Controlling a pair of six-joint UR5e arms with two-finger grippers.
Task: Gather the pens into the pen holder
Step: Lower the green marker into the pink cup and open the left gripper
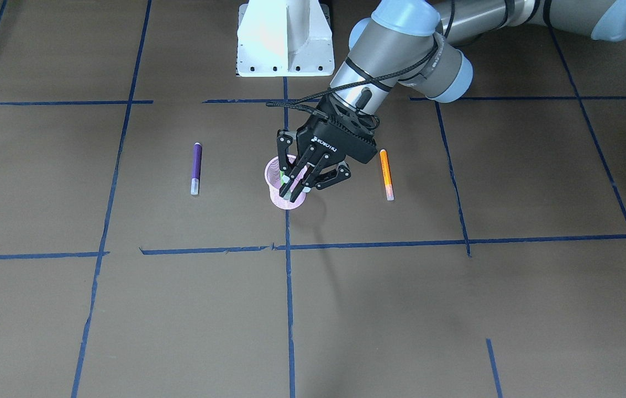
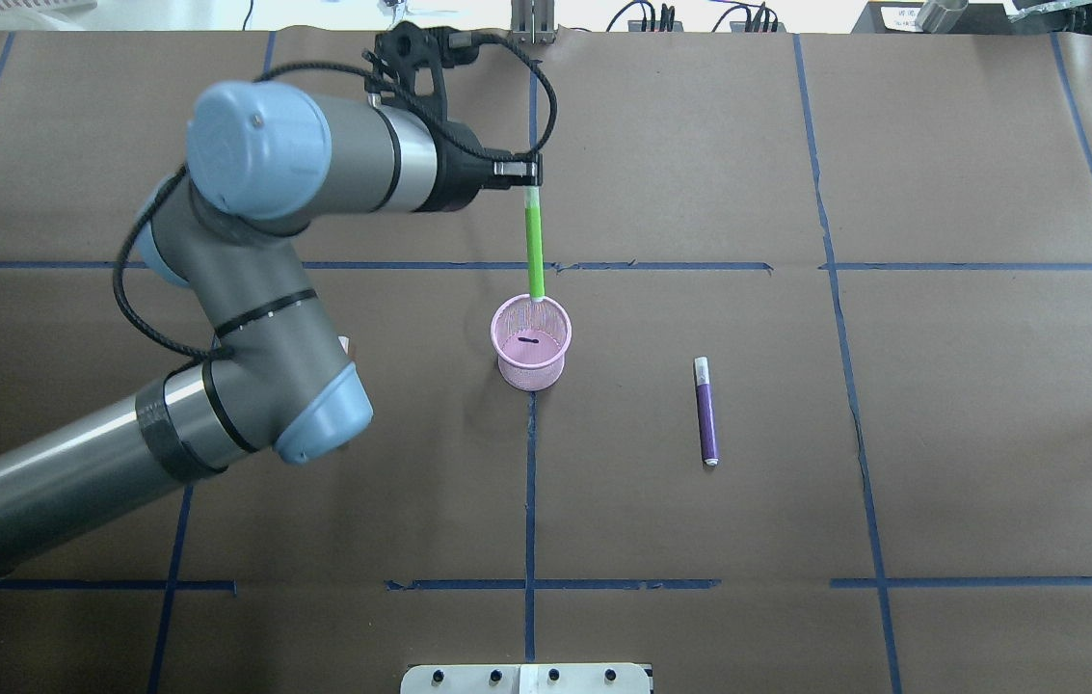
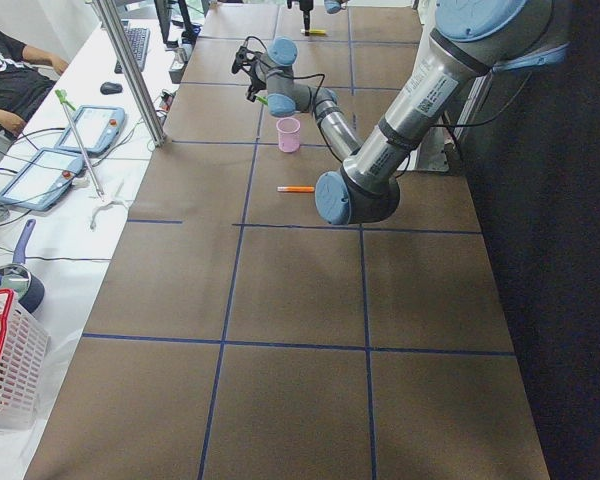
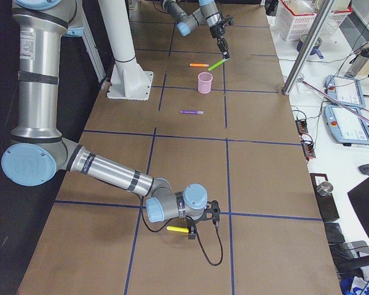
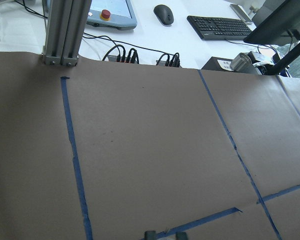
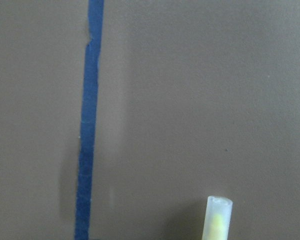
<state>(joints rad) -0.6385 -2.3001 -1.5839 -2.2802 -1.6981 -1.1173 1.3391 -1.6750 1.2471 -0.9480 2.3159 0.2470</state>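
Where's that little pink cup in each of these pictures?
Front-facing: pink cup at centre, partly covered.
Overhead: cup at centre.
Left side: cup, top centre.
Right side: cup, top centre.
Wrist views: not shown.
Landmark: green pen right above it.

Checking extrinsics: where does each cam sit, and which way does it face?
Overhead: behind base, facing forward and down; left arm, left gripper shut on green pen at holder.
Front: across table, facing base, steeply down; left arm on view's right.
Left side: table's end, along it; left arm near.
Right side: opposite end; right arm near, right gripper low by yellow pen.
Left wrist: out over table toward a keyboard; barely any gripper.
Right wrist: close above tape; no fingers.
Shared: overhead and front both show purple pen.
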